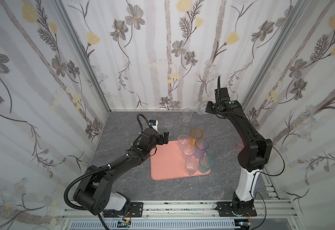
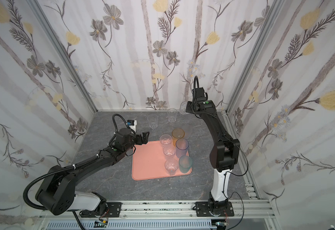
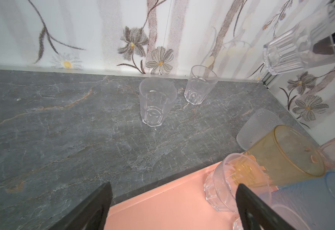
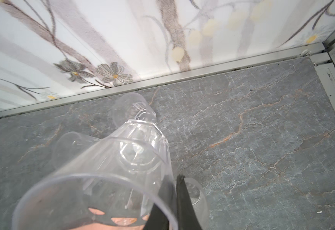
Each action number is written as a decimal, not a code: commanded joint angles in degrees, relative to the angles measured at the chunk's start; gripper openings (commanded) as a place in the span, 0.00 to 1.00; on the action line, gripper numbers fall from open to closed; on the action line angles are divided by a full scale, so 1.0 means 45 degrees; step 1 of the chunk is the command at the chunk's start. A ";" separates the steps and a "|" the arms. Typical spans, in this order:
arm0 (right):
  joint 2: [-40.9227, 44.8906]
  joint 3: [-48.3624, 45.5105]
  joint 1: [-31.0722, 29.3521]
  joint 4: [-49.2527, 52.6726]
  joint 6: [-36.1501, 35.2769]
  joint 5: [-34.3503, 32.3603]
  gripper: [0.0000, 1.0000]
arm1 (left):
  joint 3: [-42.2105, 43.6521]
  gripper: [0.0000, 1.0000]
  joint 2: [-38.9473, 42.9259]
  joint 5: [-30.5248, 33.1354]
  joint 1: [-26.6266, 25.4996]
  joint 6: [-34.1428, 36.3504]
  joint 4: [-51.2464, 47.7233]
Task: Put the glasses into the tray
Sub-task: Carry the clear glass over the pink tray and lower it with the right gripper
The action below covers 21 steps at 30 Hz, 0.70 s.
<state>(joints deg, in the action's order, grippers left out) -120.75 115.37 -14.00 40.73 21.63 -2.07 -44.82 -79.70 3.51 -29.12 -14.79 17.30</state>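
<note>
Right hand (image 4: pixel 177 182): clenched on the wall of a clear tumbler (image 4: pixel 122 159), held tilted above the tabletop (image 1: pixel 182 189) near the back wall. Left hand (image 3: pixel 173 186): released, empty, over the tray (image 1: pixel 166 167) corner. Other glasses (image 1: pixel 201 147) stand in the tray.

The salmon-pink tray (image 1: pixel 166 165) lies flat on the counter (image 1: pixel 122 179). Along its right side stand three clear glasses (image 1: pixel 188 152), an amber glass (image 1: pixel 196 136), a purple glass (image 1: pixel 201 147) and a teal glass (image 1: pixel 205 164), all upright. Behind the tray, two more clear glasses (image 1: pixel 168 121) and a frosted glass (image 2: pixel 187 131) stand on the counter. A ribbed clear glass (image 1: pixel 202 107) is held tilted in the air.
</note>
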 commanded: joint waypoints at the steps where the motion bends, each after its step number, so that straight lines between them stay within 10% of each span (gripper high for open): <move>1: 0.0650 0.0063 -0.0668 -0.0071 0.0210 0.0361 0.04 | 0.0105 1.00 0.0338 0.0450 0.0104 0.0311 0.0259; 21: -0.1112 0.0338 -0.7192 0.2199 -0.0607 -0.0172 0.04 | 0.2858 0.99 0.3616 0.1843 0.1274 -0.0497 -0.1595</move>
<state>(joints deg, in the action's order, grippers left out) -124.22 116.40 -44.80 50.72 20.23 -1.50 -33.08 -64.42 10.79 -23.75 -15.09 10.81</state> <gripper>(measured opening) 0.074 0.994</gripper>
